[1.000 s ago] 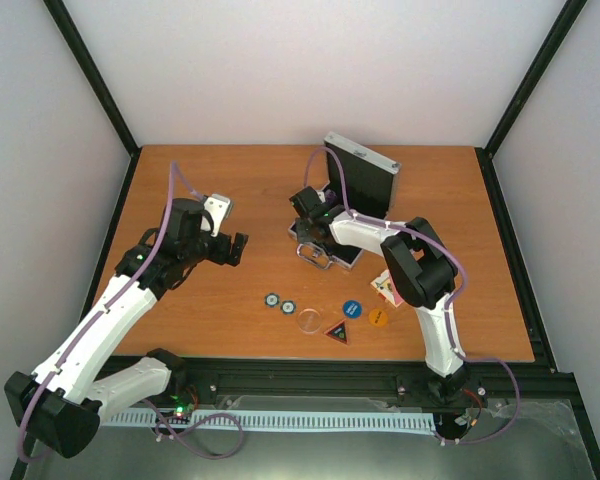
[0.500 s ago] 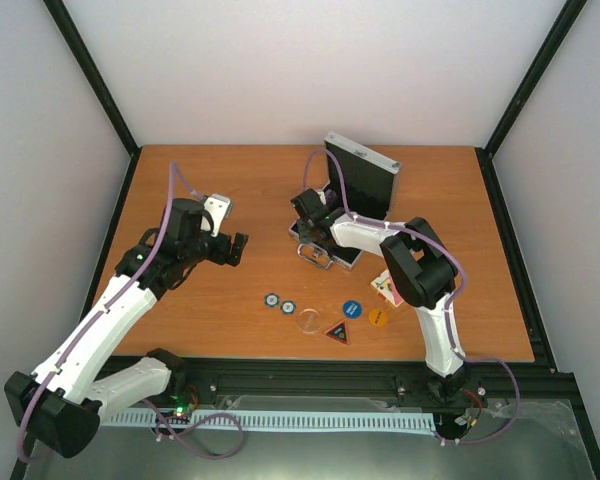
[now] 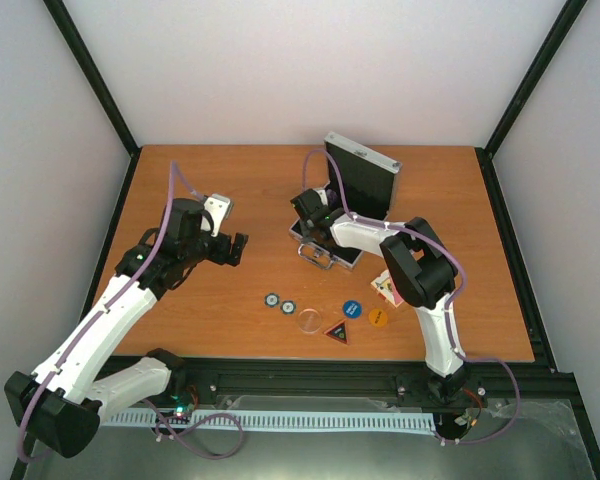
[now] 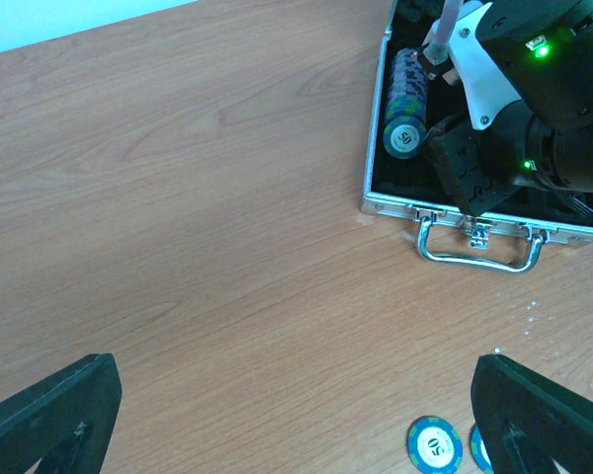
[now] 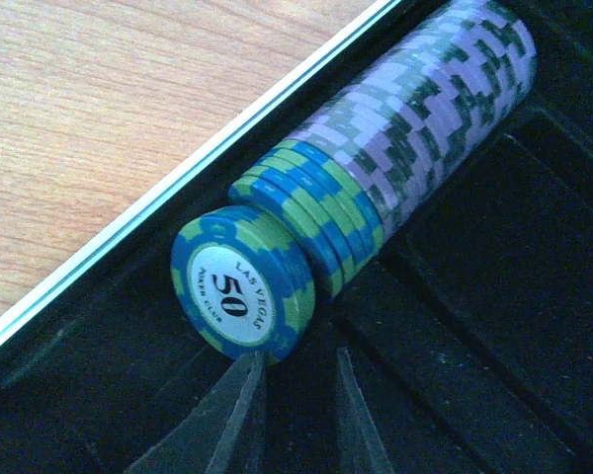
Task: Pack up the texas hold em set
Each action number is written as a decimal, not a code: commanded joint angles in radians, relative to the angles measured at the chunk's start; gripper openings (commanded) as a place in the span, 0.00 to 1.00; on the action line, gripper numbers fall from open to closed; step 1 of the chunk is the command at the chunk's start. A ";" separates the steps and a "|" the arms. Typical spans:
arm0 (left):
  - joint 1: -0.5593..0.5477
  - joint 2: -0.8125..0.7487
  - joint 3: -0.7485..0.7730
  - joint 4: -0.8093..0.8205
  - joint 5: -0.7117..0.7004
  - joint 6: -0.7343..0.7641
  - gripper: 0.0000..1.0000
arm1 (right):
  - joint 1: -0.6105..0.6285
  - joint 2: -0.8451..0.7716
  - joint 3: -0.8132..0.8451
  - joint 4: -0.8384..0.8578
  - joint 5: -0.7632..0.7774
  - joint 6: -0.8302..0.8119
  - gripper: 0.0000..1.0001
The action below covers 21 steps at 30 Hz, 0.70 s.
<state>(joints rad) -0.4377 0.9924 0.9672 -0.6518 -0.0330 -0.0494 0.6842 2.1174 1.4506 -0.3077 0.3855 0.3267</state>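
My right gripper (image 5: 296, 395) sits in case (image 4: 395, 208), jaws a crack apart w/ nothing btwn, tips under end chip (image 5: 239, 296). Chips hard, slick, light: I'd pinch rims. My left gripper (image 4: 296, 415): wide open over table (image 4: 178, 197).

The left arm (image 3: 100, 325) and the right arm (image 3: 438, 325) are both built of smooth white shells joined by rounded black housings, and a thin lilac cable (image 3: 186, 179) trails along each. Two small green lights (image 4: 541, 46) glow on the right arm's black wrist housing, at two and three o'clock in the left wrist view. The left fingers (image 4: 54, 415) are matt black wedges at seven and five o'clock of their own view, the right fingers (image 5: 232, 415) dark grey tapering blades near six o'clock of theirs.
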 commanded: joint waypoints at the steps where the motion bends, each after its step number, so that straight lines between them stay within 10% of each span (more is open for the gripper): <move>1: 0.004 -0.007 0.001 -0.002 0.004 -0.001 1.00 | -0.005 -0.013 0.005 -0.015 0.103 -0.012 0.21; 21: 0.004 -0.016 0.003 0.001 -0.003 -0.004 1.00 | -0.041 -0.062 0.000 0.060 -0.064 -0.098 0.44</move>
<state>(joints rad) -0.4377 0.9924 0.9672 -0.6521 -0.0338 -0.0494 0.6449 2.1136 1.4506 -0.2977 0.3889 0.2535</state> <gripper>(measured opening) 0.998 0.393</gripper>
